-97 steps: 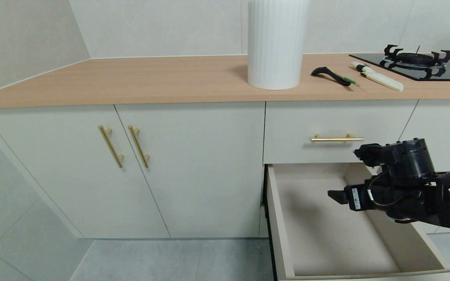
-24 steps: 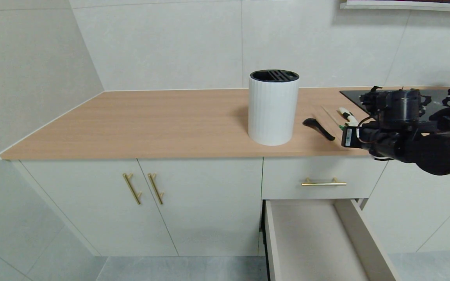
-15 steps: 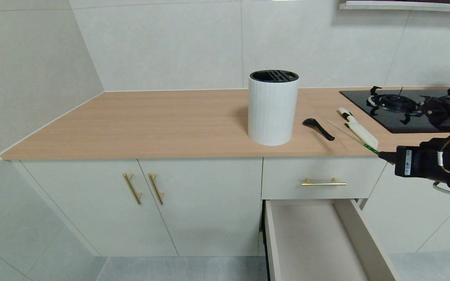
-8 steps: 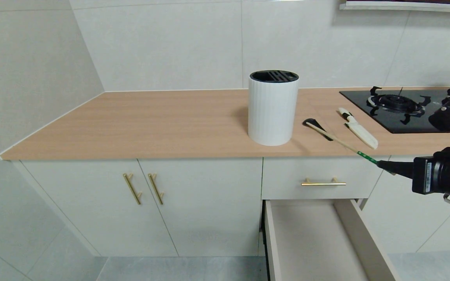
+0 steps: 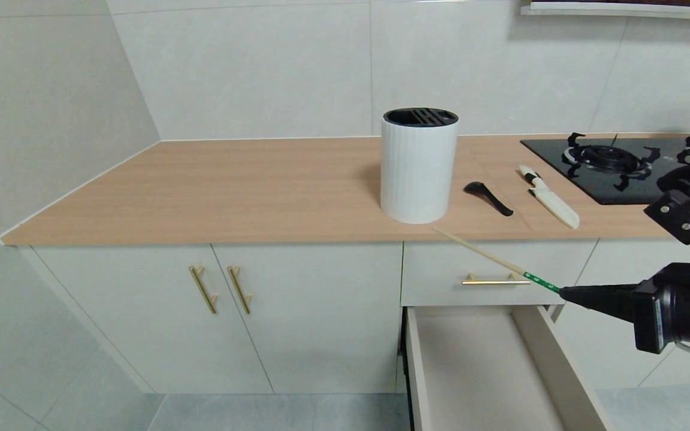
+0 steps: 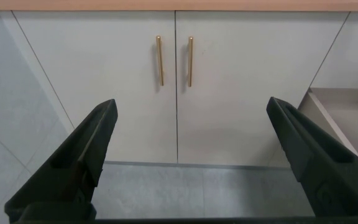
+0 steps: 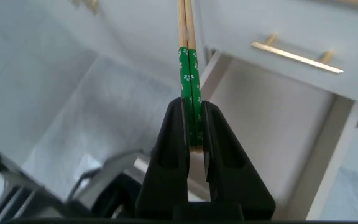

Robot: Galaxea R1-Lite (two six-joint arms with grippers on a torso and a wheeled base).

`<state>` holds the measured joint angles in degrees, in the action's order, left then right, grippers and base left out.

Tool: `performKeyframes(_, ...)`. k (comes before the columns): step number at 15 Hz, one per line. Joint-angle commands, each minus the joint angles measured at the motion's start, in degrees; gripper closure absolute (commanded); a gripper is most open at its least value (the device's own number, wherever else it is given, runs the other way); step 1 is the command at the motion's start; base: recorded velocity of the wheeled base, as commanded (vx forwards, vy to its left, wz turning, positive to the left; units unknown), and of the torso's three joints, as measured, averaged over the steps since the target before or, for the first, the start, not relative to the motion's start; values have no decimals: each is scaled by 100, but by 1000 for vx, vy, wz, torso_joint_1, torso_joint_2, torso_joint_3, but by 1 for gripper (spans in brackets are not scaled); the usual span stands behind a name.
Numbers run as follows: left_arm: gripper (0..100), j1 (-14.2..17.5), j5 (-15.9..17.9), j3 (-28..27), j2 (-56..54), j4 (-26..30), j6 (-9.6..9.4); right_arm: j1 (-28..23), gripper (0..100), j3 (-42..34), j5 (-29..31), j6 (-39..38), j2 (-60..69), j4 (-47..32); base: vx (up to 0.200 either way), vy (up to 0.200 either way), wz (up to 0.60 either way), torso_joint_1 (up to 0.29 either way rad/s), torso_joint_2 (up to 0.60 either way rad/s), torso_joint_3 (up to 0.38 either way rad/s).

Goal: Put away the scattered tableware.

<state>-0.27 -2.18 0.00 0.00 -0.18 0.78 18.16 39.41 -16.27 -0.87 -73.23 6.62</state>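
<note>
I'm holding the right gripper [image 5: 563, 291] clamped on the chopsticks [image 5: 489, 258], above the open drawer [image 5: 415, 359] on the right, their tips pointing left. The left gripper [image 6: 191, 109] is hanging with fingers apart.

Open drawer [image 5: 415, 359] near right: way in from above, between side walls. Chopsticks [image 5: 489, 258] clamped in right gripper [image 5: 563, 291] slant over it, tips by countertop [image 5: 231, 191] edge. White holder [image 5: 418, 173], spoon [image 5: 489, 196], knife [image 5: 551, 200], stove [image 5: 608, 167] crowd right end; broad room left of holder.

Bright even light, soft shadows, seemingly overhead
</note>
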Motion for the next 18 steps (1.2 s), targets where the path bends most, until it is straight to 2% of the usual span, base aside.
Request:
performKeyframes(1,0,0,-2,0,9,-8,1,73,100,-56,-16,16,-86,-12,0,0,0,0,0,0)
performKeyframes(5,0,0,-2,0,9,-8,1,100,100,-74,-16,25,-113,-12,0,0,0,-63,145,88)
performKeyframes(18,0,0,-2,0,9,1,1,117,100,-74,28,104,-455,-3,0,0,0,-172,459,284)
